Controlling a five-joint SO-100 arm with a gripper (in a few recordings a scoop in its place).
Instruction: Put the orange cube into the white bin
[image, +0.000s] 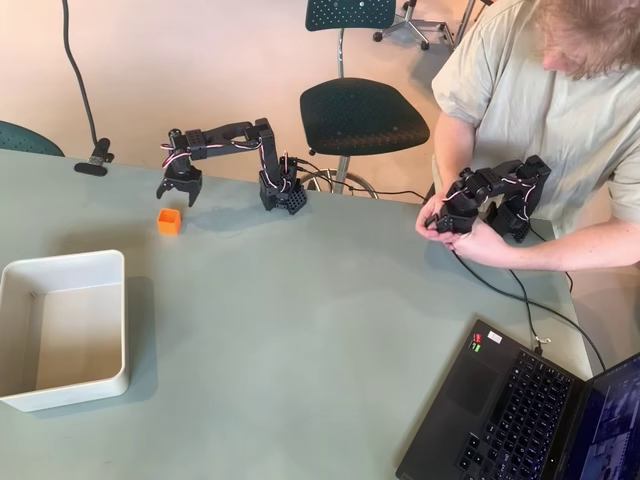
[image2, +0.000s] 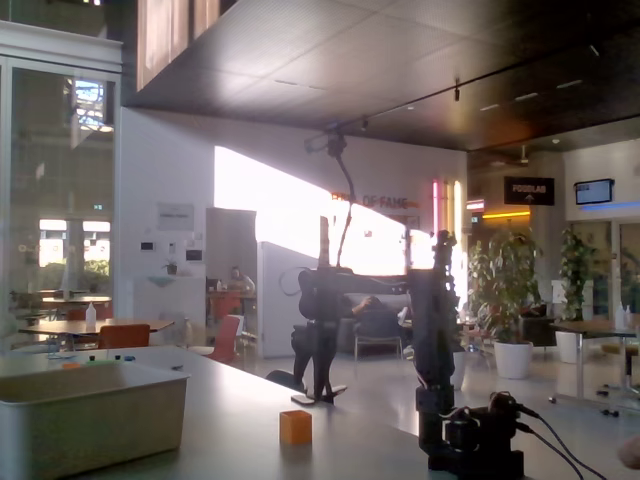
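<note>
Cube (image: 169, 221) is resting on the surface (image: 300, 330), just beside the gripper (image: 179, 186), whose jaws are hanging apart, holding nothing; bin (image: 62, 330) is sitting well apart.

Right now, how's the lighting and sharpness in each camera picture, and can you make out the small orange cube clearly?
Overhead view: even daylight, sharp; the small orange plastic cube is crisp, with soft shadows beside it and the shallow white plastic bin. Fixed view: strongly backlit by bright walls, soft and hazy; the black robot arm is nearly a silhouette, yet the cube stays readable.
</note>
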